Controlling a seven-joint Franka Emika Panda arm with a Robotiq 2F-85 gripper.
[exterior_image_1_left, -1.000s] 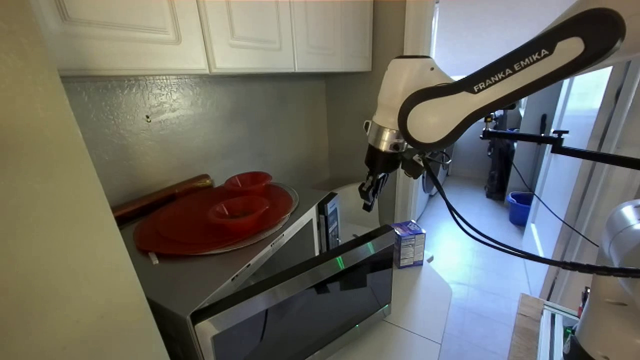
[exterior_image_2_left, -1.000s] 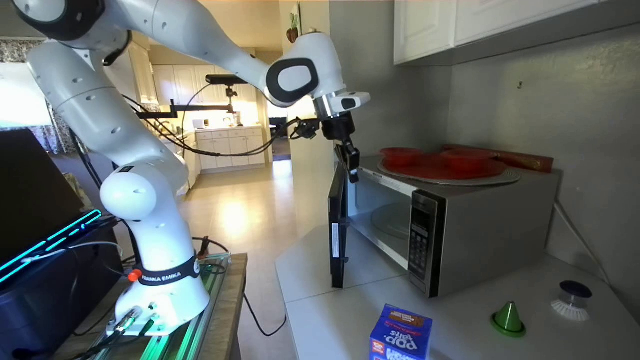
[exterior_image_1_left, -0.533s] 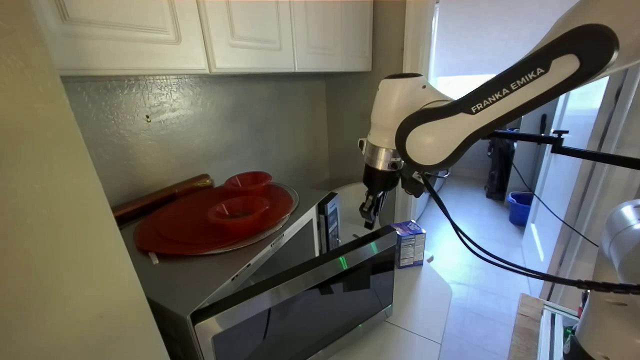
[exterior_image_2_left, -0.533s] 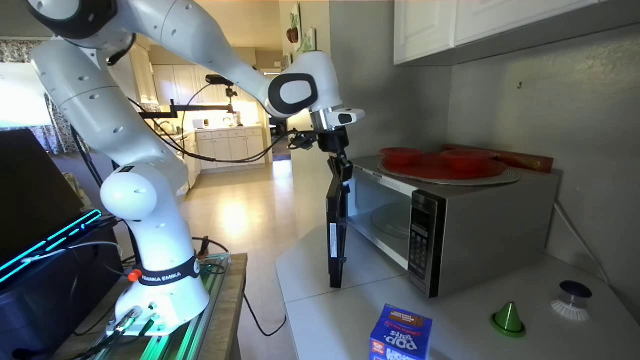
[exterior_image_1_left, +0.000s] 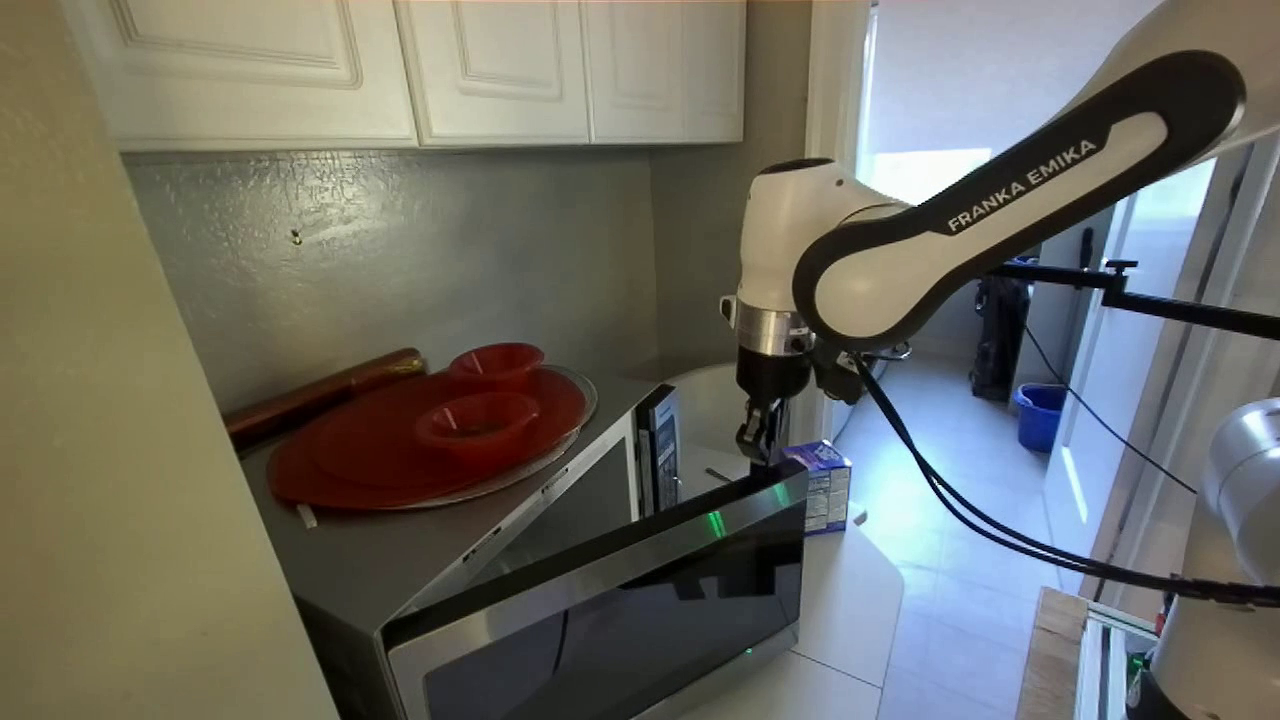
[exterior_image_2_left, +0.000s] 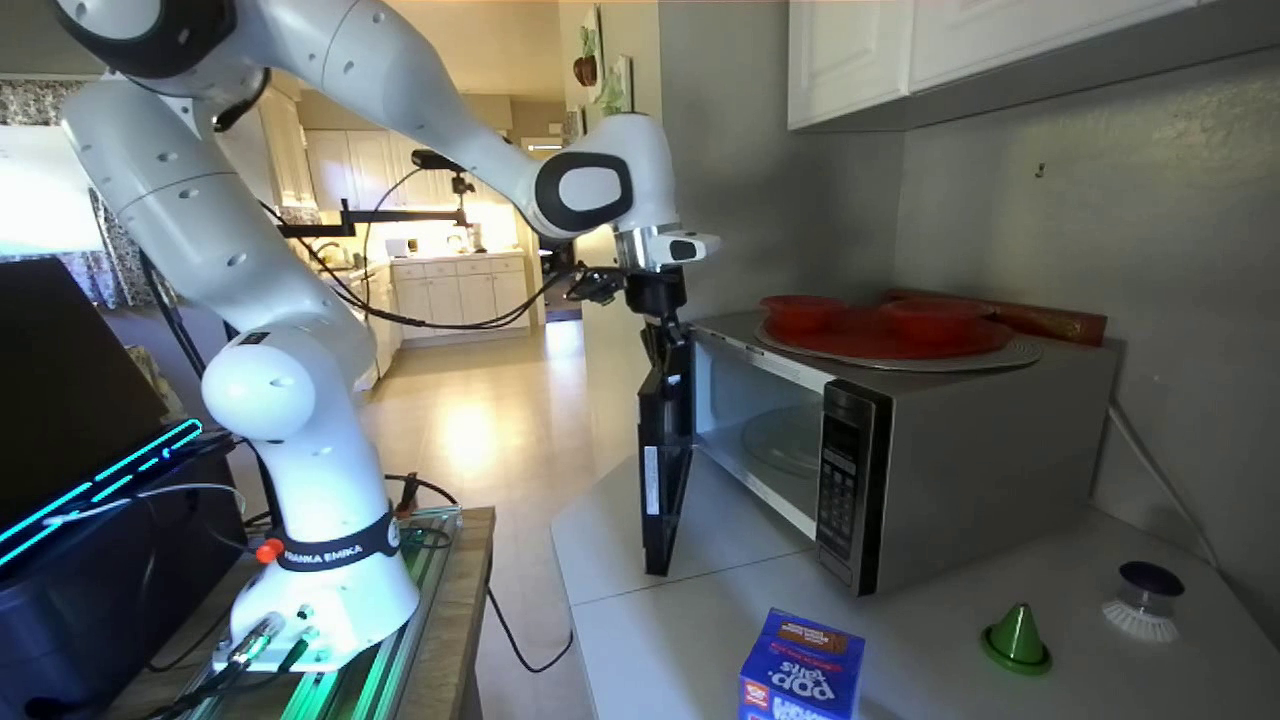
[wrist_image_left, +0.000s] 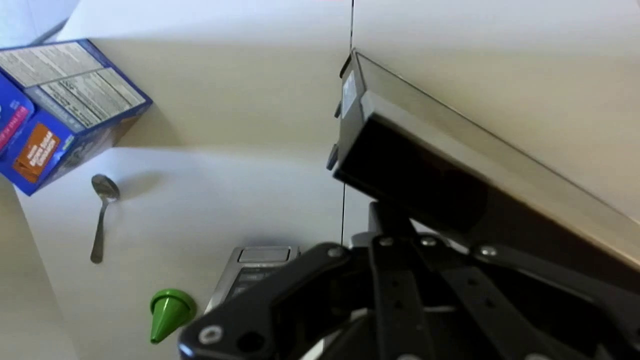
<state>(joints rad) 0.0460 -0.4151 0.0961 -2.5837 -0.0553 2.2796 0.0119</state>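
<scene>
Microwave door (exterior_image_1_left: 600, 600) stands ajar, lower centre of frame in an exterior view, swung out from the microwave (exterior_image_2_left: 990, 480) on the counter (exterior_image_2_left: 620, 540); its free end reaches over by the blue box (exterior_image_1_left: 828, 492). Pincer (exterior_image_1_left: 760, 450) is narrow, tips together, nothing held; it dips behind the door's top edge nr the free end & seems to touch the inner face, tho' the exact contact is hidden.

Handling, prob.: stiff panel, some wt. from the dark window (exterior_image_1_left: 640, 630), but the hinge shd carry it, so light force ought to do. Glossy skin looks slippery; a pinch on the flat face wd likely skid. Best hold: free vertical edge, upper half, far from hinge for max leverage, or closed tips laid flat inside. Avoid the small latch hooks (wrist_image_left: 332, 157), centre of wrist view; they look thin, might snap. Red dishes (exterior_image_1_left: 480, 425) on top, left of frame, cd slide if jolted.
</scene>
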